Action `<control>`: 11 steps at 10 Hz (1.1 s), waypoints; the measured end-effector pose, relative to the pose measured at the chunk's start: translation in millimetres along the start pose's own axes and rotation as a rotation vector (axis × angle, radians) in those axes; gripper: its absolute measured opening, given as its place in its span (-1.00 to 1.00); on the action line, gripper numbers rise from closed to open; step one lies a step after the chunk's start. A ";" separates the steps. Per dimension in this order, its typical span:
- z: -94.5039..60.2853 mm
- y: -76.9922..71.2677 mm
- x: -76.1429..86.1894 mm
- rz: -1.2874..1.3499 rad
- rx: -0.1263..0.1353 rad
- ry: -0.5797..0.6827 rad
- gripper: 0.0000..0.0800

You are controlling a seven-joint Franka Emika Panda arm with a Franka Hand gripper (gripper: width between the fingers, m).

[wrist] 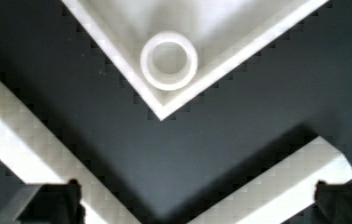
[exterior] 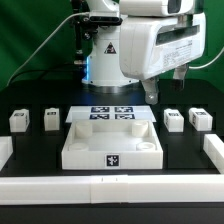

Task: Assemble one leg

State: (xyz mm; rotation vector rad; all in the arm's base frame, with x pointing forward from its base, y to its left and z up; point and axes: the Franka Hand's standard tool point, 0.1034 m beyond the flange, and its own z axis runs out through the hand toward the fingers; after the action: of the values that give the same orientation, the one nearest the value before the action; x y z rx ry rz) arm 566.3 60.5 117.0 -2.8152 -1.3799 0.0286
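White arm (exterior: 160, 50), grey-fingered hand (wrist: 194, 205)

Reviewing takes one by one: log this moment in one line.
pincer: open, empty | legs: four on table, none held | tray: centred between them

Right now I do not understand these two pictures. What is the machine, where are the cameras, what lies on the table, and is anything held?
The white machine is a robot arm with a two-finger gripper. One picture comes from a camera off the arm that sees the table; the other from a camera on the wrist, looking past the fingers. On the table lie four small white legs, two on each side of a large tray-like piece, and the marker board behind it. The wrist view shows that piece's corner with a round hole. The gripper is open and holds nothing.
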 end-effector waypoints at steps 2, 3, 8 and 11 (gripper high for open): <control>0.1 0.0 0.0 0.000 0.000 0.000 0.63; 0.1 0.0 0.0 0.000 0.000 0.000 0.63; -1.7 -1.0 -6.3 -0.250 -0.002 0.000 0.63; 7.0 5.0 -38.4 -0.682 0.008 -0.002 0.63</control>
State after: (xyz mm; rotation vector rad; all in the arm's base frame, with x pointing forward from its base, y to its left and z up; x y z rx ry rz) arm 546.6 27.0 110.5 -2.1831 -2.2334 0.0316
